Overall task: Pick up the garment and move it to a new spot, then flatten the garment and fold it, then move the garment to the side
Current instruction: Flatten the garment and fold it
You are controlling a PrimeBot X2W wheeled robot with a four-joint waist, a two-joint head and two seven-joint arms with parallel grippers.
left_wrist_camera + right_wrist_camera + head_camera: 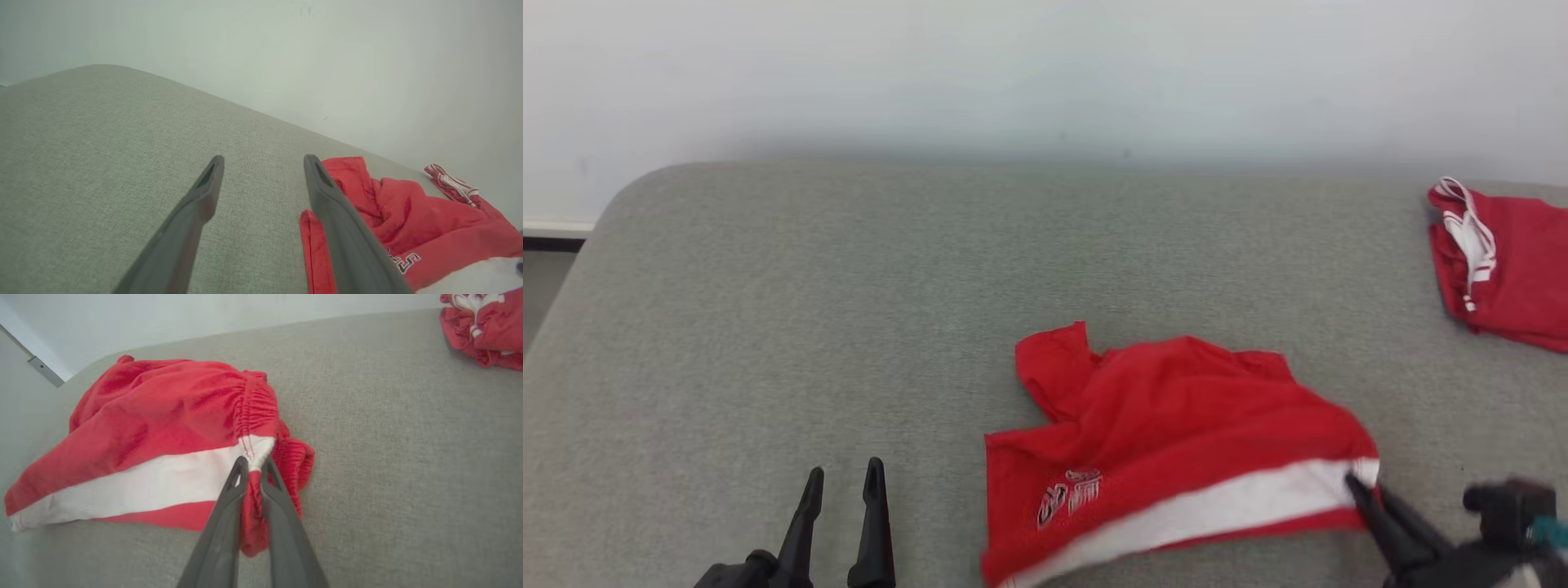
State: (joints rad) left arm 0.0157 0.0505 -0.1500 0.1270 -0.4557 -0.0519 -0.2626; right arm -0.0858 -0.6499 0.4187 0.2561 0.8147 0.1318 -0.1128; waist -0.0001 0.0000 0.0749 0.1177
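Head view has the right gripper low at the robot's right, its two long dark fingers pinched together on the elastic waistband corner of the red fabric garment with a white stripe. Seen from the right wrist, the fingertips of that gripper meet just where the white stripe reaches the gathered waistband, and a fold of the red cloth is squeezed between them. The rest of the garment spreads away to the left of the right gripper, crumpled and partly bunched, lying on the grey woven fabric surface. A small white printed logo sits on the end of the garment farthest from the right gripper.

The left gripper is low at the robot's left, its fingers spread wide apart with nothing between them, above the bare grey surface. From the left wrist, this gripper has the garment just to its right; the right-hand finger does not touch the cloth.

A second red and white cloth bundle lies well beyond the right gripper, to its right, near the pale wall.
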